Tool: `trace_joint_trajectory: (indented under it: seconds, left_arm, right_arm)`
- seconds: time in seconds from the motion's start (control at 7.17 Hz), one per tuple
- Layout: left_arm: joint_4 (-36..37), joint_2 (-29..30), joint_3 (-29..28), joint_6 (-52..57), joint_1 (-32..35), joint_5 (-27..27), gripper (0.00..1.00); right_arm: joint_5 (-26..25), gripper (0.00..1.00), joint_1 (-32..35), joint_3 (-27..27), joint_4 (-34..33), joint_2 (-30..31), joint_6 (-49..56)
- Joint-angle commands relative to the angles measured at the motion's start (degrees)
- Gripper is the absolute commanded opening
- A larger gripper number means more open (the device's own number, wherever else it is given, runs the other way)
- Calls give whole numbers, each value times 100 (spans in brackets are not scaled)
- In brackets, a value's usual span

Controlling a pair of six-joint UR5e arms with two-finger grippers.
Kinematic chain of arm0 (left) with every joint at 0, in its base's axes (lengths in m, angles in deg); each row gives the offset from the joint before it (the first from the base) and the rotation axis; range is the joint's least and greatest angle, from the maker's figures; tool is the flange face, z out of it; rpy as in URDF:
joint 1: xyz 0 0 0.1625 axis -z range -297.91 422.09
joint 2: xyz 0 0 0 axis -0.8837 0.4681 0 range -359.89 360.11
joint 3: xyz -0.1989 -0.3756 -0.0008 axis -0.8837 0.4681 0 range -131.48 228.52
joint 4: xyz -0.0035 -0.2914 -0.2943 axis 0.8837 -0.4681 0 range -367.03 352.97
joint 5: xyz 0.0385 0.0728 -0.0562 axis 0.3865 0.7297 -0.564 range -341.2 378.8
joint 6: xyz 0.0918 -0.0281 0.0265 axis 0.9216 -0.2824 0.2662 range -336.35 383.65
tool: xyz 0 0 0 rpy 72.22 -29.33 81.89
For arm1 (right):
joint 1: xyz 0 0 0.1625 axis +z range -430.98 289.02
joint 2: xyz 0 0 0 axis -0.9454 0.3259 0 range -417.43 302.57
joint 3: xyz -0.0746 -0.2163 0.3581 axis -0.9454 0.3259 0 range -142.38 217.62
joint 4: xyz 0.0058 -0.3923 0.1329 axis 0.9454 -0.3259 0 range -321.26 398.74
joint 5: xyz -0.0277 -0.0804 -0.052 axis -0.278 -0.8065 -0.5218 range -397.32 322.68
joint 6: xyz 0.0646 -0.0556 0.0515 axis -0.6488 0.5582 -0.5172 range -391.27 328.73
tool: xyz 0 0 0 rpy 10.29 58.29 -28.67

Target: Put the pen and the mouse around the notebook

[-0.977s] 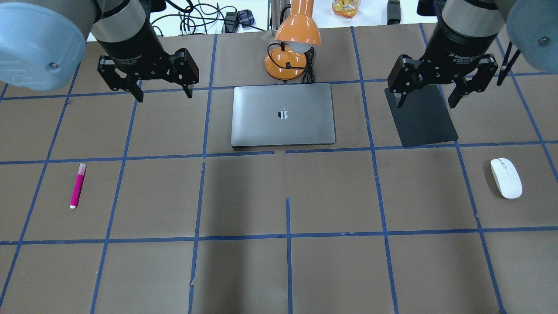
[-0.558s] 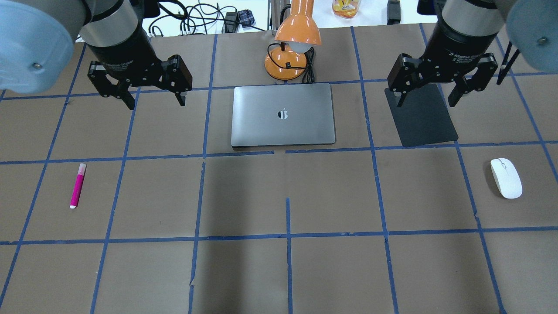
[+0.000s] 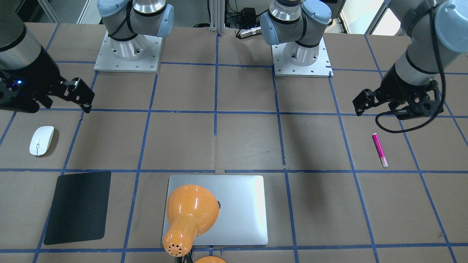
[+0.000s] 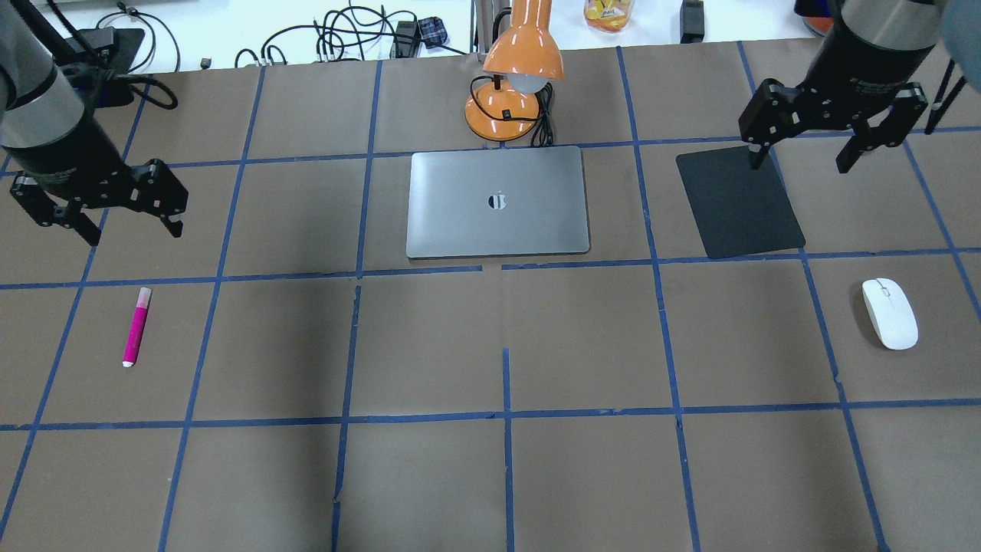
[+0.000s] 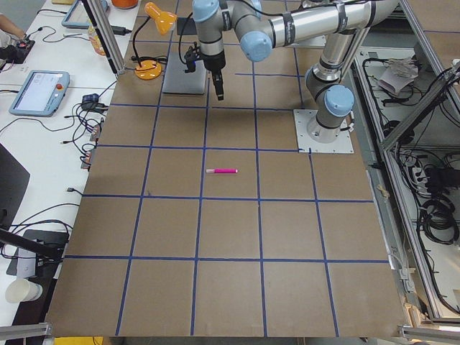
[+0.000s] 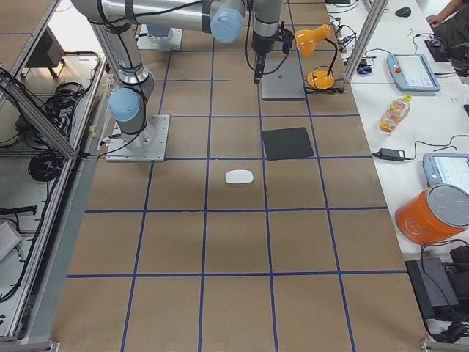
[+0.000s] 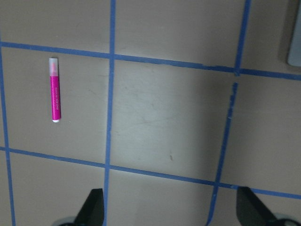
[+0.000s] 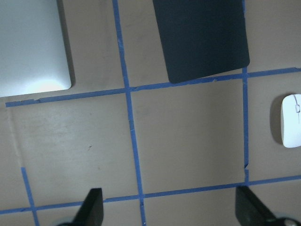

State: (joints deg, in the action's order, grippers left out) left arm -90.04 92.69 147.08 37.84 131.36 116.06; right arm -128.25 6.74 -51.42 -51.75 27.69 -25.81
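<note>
On the desk (image 4: pixel 506 475), centre rear, the notebook (image 4: pixel 498 202) lies flat; an orange lamp (image 4: pixel 513 84) stands just behind it, a black mat (image 4: pixel 739 203) to its right. At far left lies the pen (image 4: pixel 137 326), well apart from the notebook; at far right the mouse (image 4: pixel 890 313), nearer the robot than the mat. Both the left jaws and the right jaws hang wide apart, empty, above the desk.

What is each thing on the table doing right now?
Pen: lying flat, untouched, cap on.
Mouse: lying flat, untouched.
Notebook: closed, flat.
Left end effector: open, empty, above the table.
Right end effector: open, empty, above the table.
Lamp: standing upright.
Black mat: lying flat.
</note>
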Motion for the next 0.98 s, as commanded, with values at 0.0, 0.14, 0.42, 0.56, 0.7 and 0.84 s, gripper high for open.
trace_joint_trajectory:
  seconds: [0.0,0.14,0.42,0.56,0.7,0.84]
  left_arm:
    - [1796,338,1020,1730,-1008,-40,100]
    - [2858,549,1469,2423,-1464,-379,100]
    - [3281,1066,1789,2650,-1811,-892,100]
    - [3421,1348,1755,2650,-1820,-858,100]
    - [3449,1559,1702,2659,-1829,-849,100]
    - [3536,1718,1693,2659,-1855,-849,100]
  right_arm:
    - [-31,100,-1026,-226,-469,-390,1152]
    - [-30,100,-1414,-541,-965,-521,1315]
    - [-48,100,-2021,-1445,-2405,-723,2567]
    - [-39,100,-2215,-1667,-2786,-863,2835]
    - [-65,100,-2235,-1756,-2842,-1056,3186]
    - [-83,100,-2235,-1766,-2921,-1258,3224]
